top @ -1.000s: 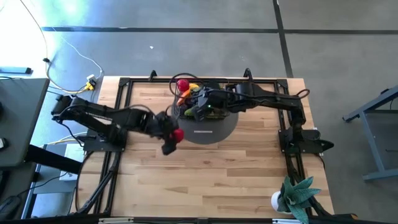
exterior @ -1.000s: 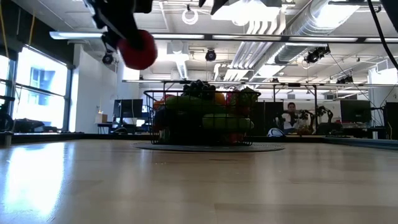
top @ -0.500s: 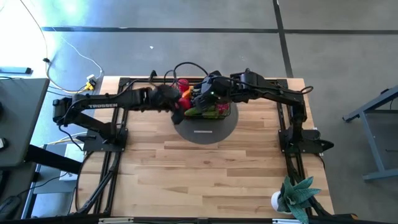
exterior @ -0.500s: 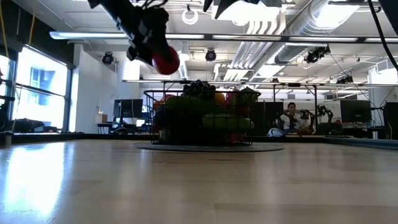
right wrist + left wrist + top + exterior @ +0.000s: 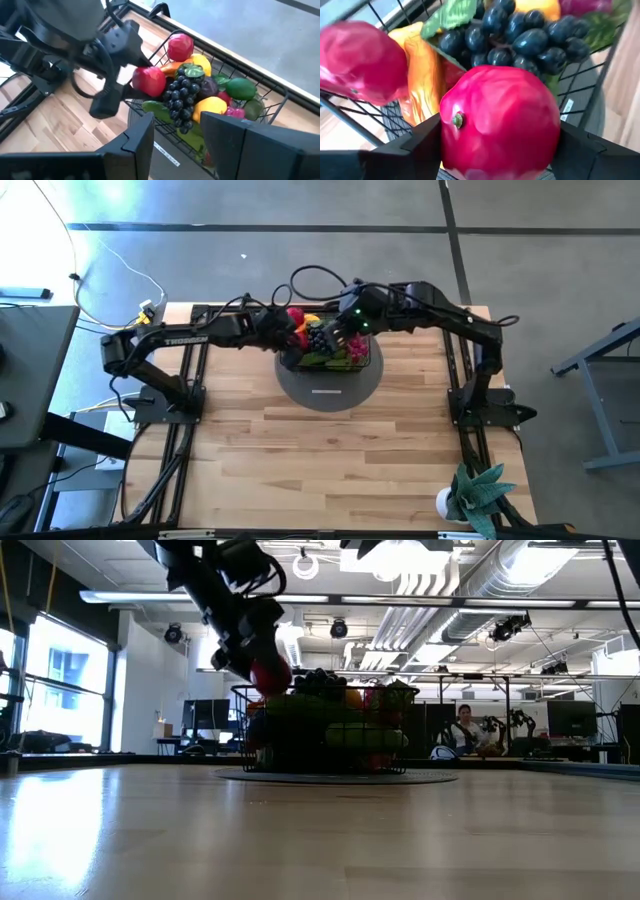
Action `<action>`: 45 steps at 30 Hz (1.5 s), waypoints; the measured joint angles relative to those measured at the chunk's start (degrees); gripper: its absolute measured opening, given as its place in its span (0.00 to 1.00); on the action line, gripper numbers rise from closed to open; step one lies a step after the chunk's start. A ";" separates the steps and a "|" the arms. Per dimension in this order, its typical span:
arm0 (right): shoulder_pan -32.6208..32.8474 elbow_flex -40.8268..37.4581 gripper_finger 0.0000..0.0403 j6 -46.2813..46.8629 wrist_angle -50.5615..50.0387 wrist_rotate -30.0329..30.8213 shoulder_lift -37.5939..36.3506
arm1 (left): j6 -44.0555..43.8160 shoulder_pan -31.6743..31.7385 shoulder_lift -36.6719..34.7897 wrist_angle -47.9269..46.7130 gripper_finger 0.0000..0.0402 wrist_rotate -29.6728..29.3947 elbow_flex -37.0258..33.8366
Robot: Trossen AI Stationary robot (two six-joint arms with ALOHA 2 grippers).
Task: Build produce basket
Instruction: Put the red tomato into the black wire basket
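Observation:
The black wire basket (image 5: pixel 352 364) stands on a grey round disc (image 5: pixel 325 392) at the table's far middle. It is heaped with toy produce: dark grapes (image 5: pixel 182 97), lemons, an orange pepper and a red fruit (image 5: pixel 180 46). My left gripper (image 5: pixel 283 332) is starting to let go of another red round fruit (image 5: pixel 500 120) at the basket's left end, about level with the rim (image 5: pixel 270 675). My right gripper (image 5: pixel 177 120) is open and empty above the basket's right part. My left gripper has the red fruit's two opposite sides (image 5: pixel 447 137) between its two fingers (image 5: pixel 420 142). It comes slanting down from the table's left. The fruit is lifted clear, over the basket's left end, next to the grapes and the orange pepper.
A potted green plant (image 5: pixel 478 492) stands at the near right corner. The near half of the wooden table (image 5: pixel 320 460) carries nothing else. A person (image 5: pixel 465 725) sits far back in the room beyond the table.
My left gripper has carried the red fruit from the table's left middle toward the far edge and right, then down to the basket's left rim. My right gripper has risen a little over the basket and shifted slightly toward the far edge.

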 joint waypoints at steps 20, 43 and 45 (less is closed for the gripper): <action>-0.91 0.00 0.36 -6.80 -3.79 -0.03 -1.07 | 0.60 -0.07 3.33 9.63 0.72 4.05 0.00; -0.97 0.00 0.36 -6.50 -9.30 3.24 -1.02 | -9.10 4.48 3.31 6.70 0.72 15.85 0.00; -0.95 0.00 0.36 -6.34 -9.46 3.24 -1.02 | -8.61 4.81 3.31 6.70 0.72 17.80 0.00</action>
